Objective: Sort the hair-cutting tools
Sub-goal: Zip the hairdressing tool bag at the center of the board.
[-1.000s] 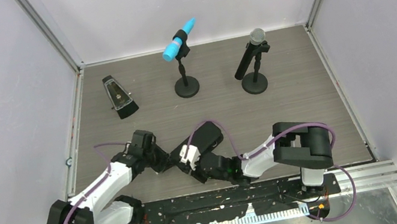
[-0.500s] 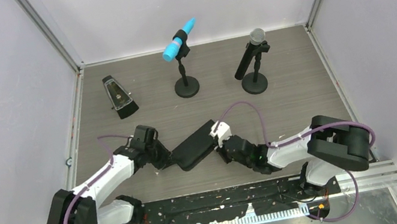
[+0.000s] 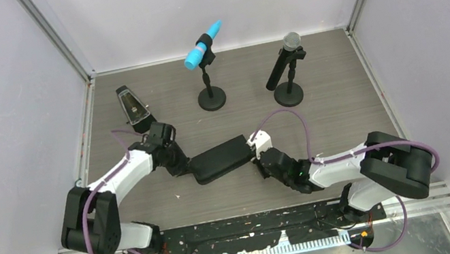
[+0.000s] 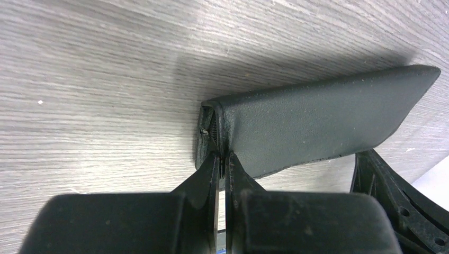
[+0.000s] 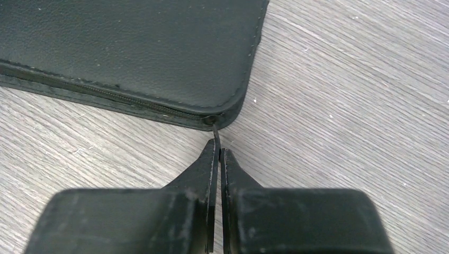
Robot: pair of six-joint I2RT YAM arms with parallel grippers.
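No hair-cutting tools show in any view. A black zip case (image 3: pixel 221 159) lies on the wood table between both arms. My left gripper (image 3: pixel 182 169) is shut on the case's left end, its fingertips pinching the zipper seam (image 4: pixel 214 132) of the case (image 4: pixel 317 119). My right gripper (image 3: pixel 258 157) is shut on the thin zipper pull (image 5: pixel 214 132) at the rounded corner of the case (image 5: pixel 132 47). The case looks zipped along the edge seen in the right wrist view.
A black metronome (image 3: pixel 134 107) stands at the back left, close behind the left arm. A blue microphone (image 3: pixel 202 46) on a round-based stand sits at the back middle, and a black microphone (image 3: pixel 286 60) on its stand to the right.
The right gripper has swung rightward, drawing the case's end with it. The case now lies nearly level. The left gripper has closed on the case's left end and shifted farther back.
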